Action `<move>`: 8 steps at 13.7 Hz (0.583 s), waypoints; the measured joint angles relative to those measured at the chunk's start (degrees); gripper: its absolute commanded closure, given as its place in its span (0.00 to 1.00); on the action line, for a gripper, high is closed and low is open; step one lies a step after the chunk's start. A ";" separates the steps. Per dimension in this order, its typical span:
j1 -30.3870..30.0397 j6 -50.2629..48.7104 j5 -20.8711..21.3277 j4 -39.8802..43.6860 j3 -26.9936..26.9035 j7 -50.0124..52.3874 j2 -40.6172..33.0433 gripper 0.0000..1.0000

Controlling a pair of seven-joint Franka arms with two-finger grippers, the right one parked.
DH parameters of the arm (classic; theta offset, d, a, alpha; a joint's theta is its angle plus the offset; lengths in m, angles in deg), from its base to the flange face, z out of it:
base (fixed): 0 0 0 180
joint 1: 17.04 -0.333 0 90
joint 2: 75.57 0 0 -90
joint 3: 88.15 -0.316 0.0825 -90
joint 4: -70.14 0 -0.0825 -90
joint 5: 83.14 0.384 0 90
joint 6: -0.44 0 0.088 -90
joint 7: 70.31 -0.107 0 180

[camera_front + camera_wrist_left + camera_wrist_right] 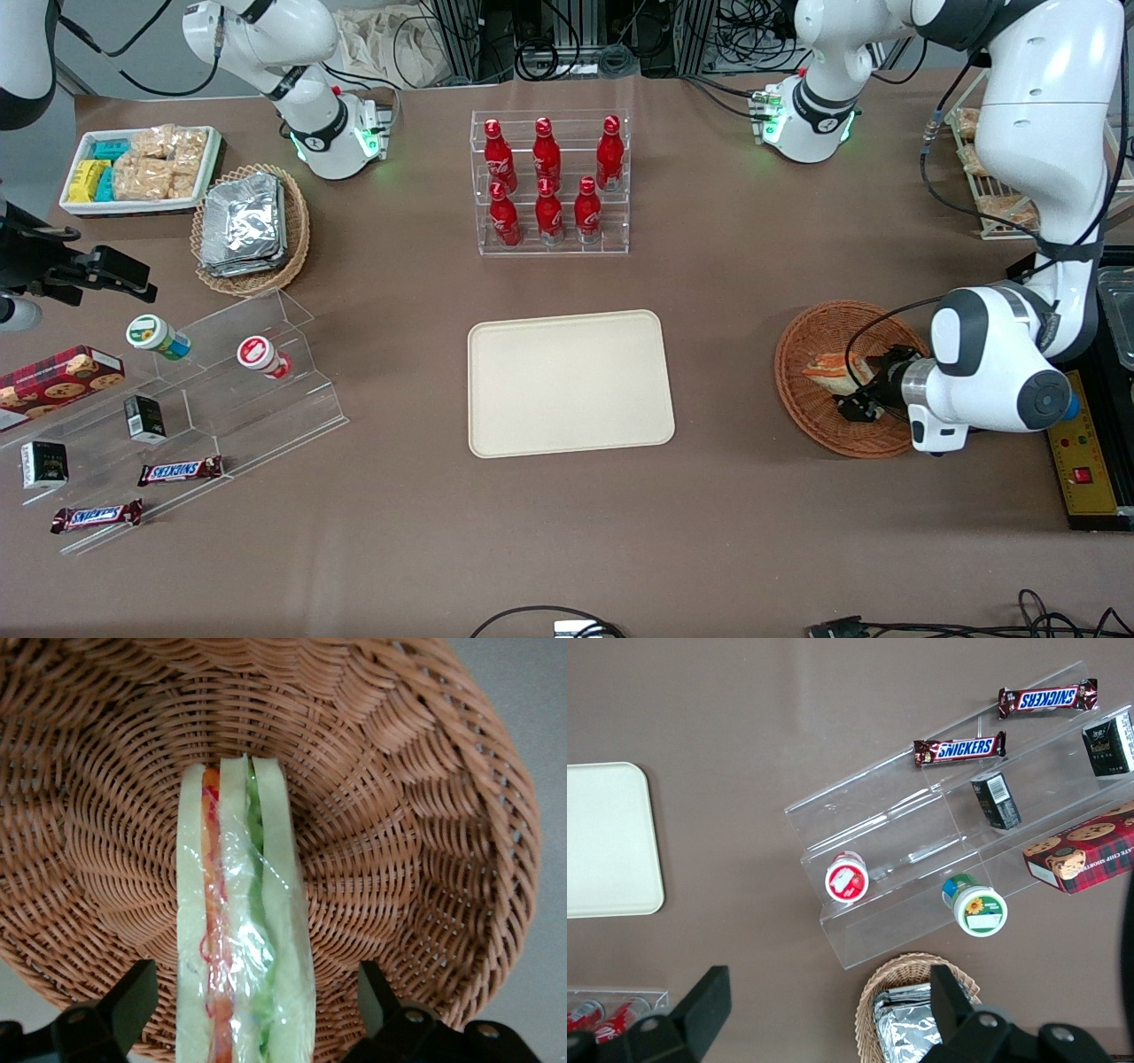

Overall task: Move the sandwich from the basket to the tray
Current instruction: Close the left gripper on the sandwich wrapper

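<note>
**Robot arm hovers over sandwich in wicker basket**

A brown table (753, 496) holds snacks and drinks laid out between two white robot arms. Two chocolate bars (180, 470) reading "SNICKERS" lie on a clear stepped stand (266, 390) toward the parked arm's end of the table, beside a red box of cookies (58, 379) and two small dark cartons. Six red bottles (547, 177) with white script stand in a clear rack farther from the front camera than the tray (570, 383).

At the working arm's end, the gripper (858, 400) is above the basket (811, 408), its two black fingers (120, 1010) spread wide on either side of the sandwich (244, 930) with a gap at each side, touching neither face. The sandwich, wrapped in clear film, stands on edge on the basket floor, showing an orange-red layer and a green one between white bread.

The cream tray lies bare at the table's middle, well apart from the basket, with open brown surface between them.
</note>
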 measured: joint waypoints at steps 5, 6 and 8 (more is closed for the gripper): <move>0.00 3.15 0.01 -2.39 0.00 0.00 0.02 0.62; 0.00 3.18 0.01 -2.40 0.00 0.00 0.01 0.75; 0.00 3.17 0.02 -2.39 0.01 0.00 -0.07 0.84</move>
